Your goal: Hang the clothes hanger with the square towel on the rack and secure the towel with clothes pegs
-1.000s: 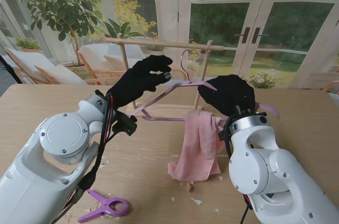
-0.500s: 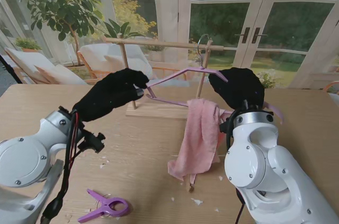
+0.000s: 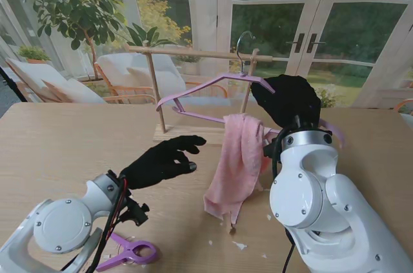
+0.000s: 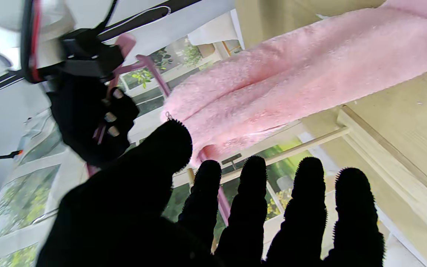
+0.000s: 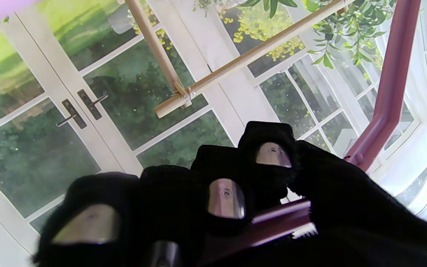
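The purple hanger [image 3: 206,86] hangs tilted in front of the wooden rack [image 3: 193,53]. Its metal hook [image 3: 244,42] is up at the rack's rod; whether it rests on the rod I cannot tell. My right hand [image 3: 287,100] is shut on the hanger's right end, its fingers [image 5: 221,193] curled round the bar [image 5: 280,218]. The pink towel [image 3: 237,157] drapes over the lower bar, its end touching the table. My left hand [image 3: 161,160] hovers open above the table, fingers [image 4: 250,193] spread, left of the towel [image 4: 291,81]. A purple peg [image 3: 126,253] lies close to me on the left.
The rack's base [image 3: 187,134] and two posts stand on the wooden table [image 3: 58,137] behind the towel. Small white scraps [image 3: 239,245] lie on the table near me. Glass doors and plants fill the background.
My left hand let go of the hanger's left end and dropped toward the table, nearer to me. The right hand lifted the hanger, bringing the hook up to the rod.
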Available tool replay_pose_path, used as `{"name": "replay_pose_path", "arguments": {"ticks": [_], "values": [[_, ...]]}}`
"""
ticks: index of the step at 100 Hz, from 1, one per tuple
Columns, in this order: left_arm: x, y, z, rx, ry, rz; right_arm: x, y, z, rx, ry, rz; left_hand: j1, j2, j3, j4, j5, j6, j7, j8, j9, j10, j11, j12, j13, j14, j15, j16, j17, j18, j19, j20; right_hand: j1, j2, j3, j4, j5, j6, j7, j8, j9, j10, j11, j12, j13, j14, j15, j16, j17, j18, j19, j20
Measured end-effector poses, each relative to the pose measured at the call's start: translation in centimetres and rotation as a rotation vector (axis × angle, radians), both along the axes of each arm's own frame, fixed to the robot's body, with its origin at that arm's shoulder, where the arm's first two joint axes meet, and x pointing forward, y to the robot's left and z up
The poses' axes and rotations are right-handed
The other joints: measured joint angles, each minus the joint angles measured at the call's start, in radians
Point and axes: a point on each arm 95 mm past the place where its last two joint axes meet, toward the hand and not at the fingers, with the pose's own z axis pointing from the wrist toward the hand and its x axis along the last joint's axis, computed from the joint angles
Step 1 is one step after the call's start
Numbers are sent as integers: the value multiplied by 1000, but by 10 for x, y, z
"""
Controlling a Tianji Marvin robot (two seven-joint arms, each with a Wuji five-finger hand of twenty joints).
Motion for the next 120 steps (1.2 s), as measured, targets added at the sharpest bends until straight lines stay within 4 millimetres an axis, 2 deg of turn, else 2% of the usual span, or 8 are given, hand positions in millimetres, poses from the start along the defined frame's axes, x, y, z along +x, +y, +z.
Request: {"name": "replay_pose_path", "arguments": {"ticks": [24, 39, 51, 69, 75, 88, 109, 120], "values": [[2, -26, -26, 19, -21, 120, -3, 2, 2, 8, -9, 9, -21, -37, 84, 0, -79, -4, -33, -45, -92, -2, 16, 2, -55, -21, 3, 2, -25, -37, 0, 18, 0, 0, 0, 0, 0, 0, 0, 0, 0, 0, 0, 0, 0, 0, 0, 0, 0, 0, 0, 0], [11, -44, -38, 16, 8, 123, -6, 4, 2, 7, -12, 20, -62, -83, 161, -13, -88, -73, -3, -49, -122, -24, 38, 16, -69, -34, 7, 15, -40, -52, 0, 20, 0, 0, 0, 0, 0, 0, 0, 0, 0, 0, 0, 0, 0, 0, 0, 0, 0, 0, 0, 0], [15, -54, -42, 14, 24, 115, -6, 5, 2, 7, -12, 27, -110, -123, 193, -17, -60, -112, 51, -49, -131, -28, 47, 26, -86, -36, 14, 25, -49, -53, -12, 30, 0, 0, 0, 0, 0, 0, 0, 0, 0, 0, 0, 0, 0, 0, 1, 0, 0, 0, 0, 0], [19, -70, -47, 42, 43, 147, -6, 6, 2, 9, -6, 35, -106, -129, 219, -17, 15, -98, 135, 11, -133, -29, 88, 63, -86, -37, 38, 40, -49, -54, -12, 33, 0, 0, 0, 0, 0, 0, 0, 0, 0, 0, 0, 0, 0, 0, 1, 0, 0, 0, 0, 0], [22, -74, -48, 42, 52, 190, -6, 6, 1, 9, -6, 38, -18, -87, 179, -29, 109, -88, 217, 68, -117, -29, 111, 86, -86, -36, 53, 51, -49, -54, -12, 42, 1, 0, 0, 0, 0, 0, 0, 0, 0, 0, 0, 0, 0, 0, 1, 0, 0, 0, 0, 0], [25, -79, -44, -45, 99, 219, -6, 5, 0, 8, -2, 43, 270, -55, -119, -50, 377, -37, 409, 79, -19, -29, 156, 113, -81, -32, 94, 52, -48, -53, -12, 42, 1, 0, 0, 0, 0, 1, 0, 0, 0, 0, 0, 0, 0, 0, 1, 0, 0, 0, 0, 0], [9, -68, -21, -143, 76, 211, -5, -2, -2, 16, 6, 31, 323, -43, -188, -51, 388, 33, 455, 179, 13, -25, 196, 153, -80, -21, 127, 64, -48, -52, -8, 42, 1, 0, 0, 0, 1, 1, 0, 0, 0, 0, 0, 0, 0, 0, 1, 0, 0, 0, 0, 0], [-1, -65, -4, -165, 44, 178, -5, -3, -3, 28, 13, 30, 335, -33, -212, -51, 373, 56, 455, 266, 51, -18, 209, 284, -57, -20, 155, 75, -36, -51, 27, 42, 1, 0, 0, 0, 1, 1, 0, 0, 0, 0, 0, 0, 0, 0, 1, 1, 0, 0, 0, 0]]}}
